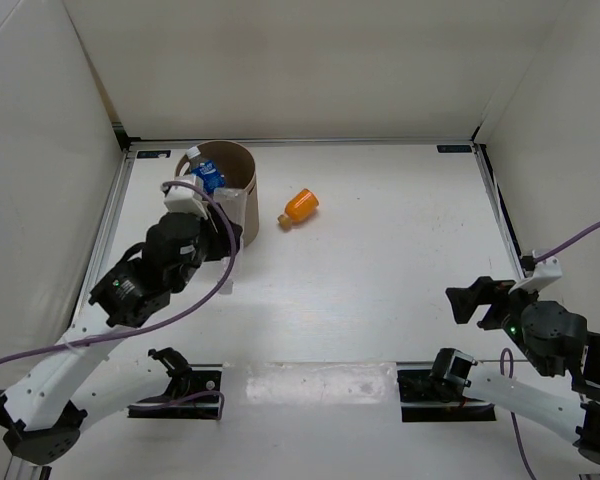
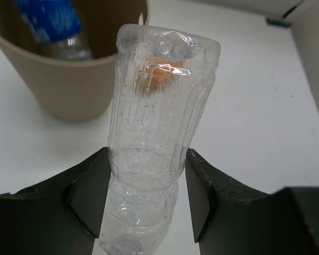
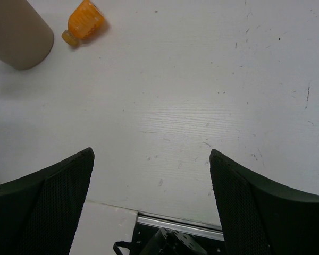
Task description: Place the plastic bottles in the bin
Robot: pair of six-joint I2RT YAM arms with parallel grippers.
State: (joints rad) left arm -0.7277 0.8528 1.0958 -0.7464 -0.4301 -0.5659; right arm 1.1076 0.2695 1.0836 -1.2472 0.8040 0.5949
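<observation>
One clear bottle [image 2: 154, 133] clamped in left pincer [image 2: 146, 180], near bin [image 2: 64, 90] — right pincer [image 3: 151, 154] splayed, empty

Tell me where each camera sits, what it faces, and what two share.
Top external: above and behind the arms, looking down on the table; both arms show.
Left wrist: on the left arm, facing the bin past the left gripper, shut on the slim clear bottle.
Right wrist: on the right arm, facing down at the table past the open right gripper.
Shared: top and right wrist both show the orange bottle lying near the bin.
</observation>
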